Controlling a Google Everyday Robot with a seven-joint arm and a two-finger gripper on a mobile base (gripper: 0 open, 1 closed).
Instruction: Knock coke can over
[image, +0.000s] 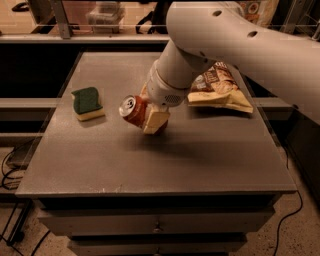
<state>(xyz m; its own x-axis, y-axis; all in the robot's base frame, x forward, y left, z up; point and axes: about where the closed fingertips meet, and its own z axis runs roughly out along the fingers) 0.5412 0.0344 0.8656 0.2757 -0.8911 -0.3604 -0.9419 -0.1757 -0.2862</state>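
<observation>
The red coke can (133, 111) is tilted hard to the left near the middle of the grey table (150, 155), its silver top pointing left and up. My gripper (151, 117) is at the can, with one cream finger (155, 121) pressed across the can's front side. The other finger is hidden behind the can and the wrist. The white arm comes in from the upper right.
A green-and-yellow sponge (87, 103) lies on the table left of the can. A brown-and-yellow chip bag (220, 89) lies flat at the back right, partly behind the arm. Drawers run along the table's front below the edge.
</observation>
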